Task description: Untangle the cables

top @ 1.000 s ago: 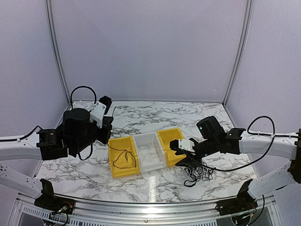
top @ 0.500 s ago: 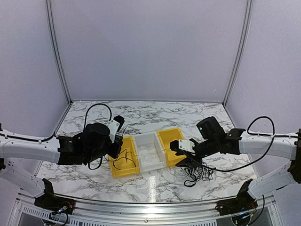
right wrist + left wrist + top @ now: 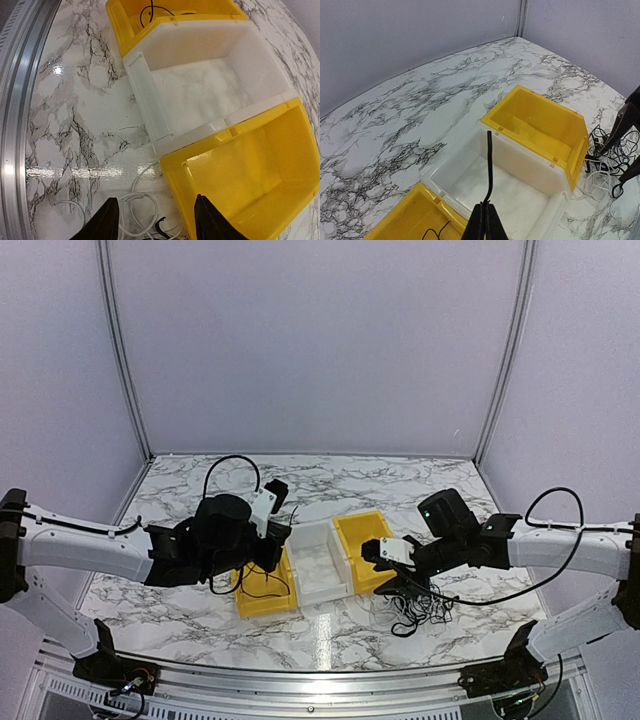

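My left gripper pinches a black cable, just left of the white bin. My right gripper hangs half open over the tangle, right of it.

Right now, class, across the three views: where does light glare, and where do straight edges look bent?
Top view: bright streak on the marble table near the white bin. Right wrist view: glare patches on the marble; the metal rail bows. Left wrist view: even light, no strong glare.
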Available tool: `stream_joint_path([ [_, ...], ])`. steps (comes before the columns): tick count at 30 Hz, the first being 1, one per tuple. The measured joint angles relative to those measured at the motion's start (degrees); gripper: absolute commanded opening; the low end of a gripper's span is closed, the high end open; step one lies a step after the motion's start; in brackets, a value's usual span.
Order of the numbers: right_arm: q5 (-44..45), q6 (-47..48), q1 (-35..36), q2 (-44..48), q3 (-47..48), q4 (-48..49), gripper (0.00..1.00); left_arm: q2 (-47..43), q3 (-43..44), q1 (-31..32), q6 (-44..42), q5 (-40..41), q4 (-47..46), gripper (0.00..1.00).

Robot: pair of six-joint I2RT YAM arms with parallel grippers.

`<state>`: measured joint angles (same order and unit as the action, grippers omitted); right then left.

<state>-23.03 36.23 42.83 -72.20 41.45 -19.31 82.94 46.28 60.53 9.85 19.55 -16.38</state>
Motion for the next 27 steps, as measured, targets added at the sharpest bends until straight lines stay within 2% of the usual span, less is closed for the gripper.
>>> stream_joint_path([
  [4, 0.02, 0.07, 0.00, 0.00, -0.20, -0.02, 0.51, 1.03, -1.01, -0.63, 0.83, -0.70, -2.40, 0.00],
  [11, 0.02, 0.48, 0.00, -0.02, -0.20, -0.02, 0.51, 1.03, -8.17, -2.10, 4.20, -1.09, -4.72, 0.00],
  [18, 0.02, 0.68, 0.00, -0.02, -0.20, -0.02, 0.51, 0.98, -9.92, -2.16, 6.73, -0.76, -5.29, 0.00],
  [22, 0.02, 0.90, 0.00, -0.02, -0.20, -0.02, 0.51, 0.85, -9.53, -2.16, 9.25, 1.66, -2.67, 0.00],
  [27, 0.02, 1.14, 0.00, -0.02, -0.20, -0.02, 0.51, 2.32, -4.74, -2.16, 13.99, 4.39, 6.93, 0.00],
])
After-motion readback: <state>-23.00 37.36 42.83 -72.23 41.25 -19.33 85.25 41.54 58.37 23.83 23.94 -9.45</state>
